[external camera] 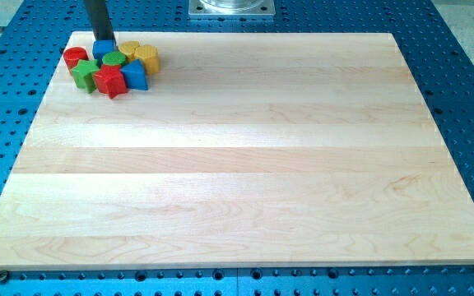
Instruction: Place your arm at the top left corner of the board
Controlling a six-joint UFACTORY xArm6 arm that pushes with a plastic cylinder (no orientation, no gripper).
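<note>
The wooden board [237,164] fills most of the view. My tip [104,40] is near the board's top left corner, at the top edge of a tight cluster of blocks. Right below the tip sits a blue block [103,48]. Around it lie a red cylinder [75,57], a green star-like block [84,73], a green cylinder [114,59], a red star-like block [109,81], a blue block [135,76], a yellow block [129,48] and a yellow hexagon-like block [147,58].
A blue perforated table [467,90] surrounds the board on all sides. A grey metal base plate [232,7] sits at the view's top centre, beyond the board's top edge.
</note>
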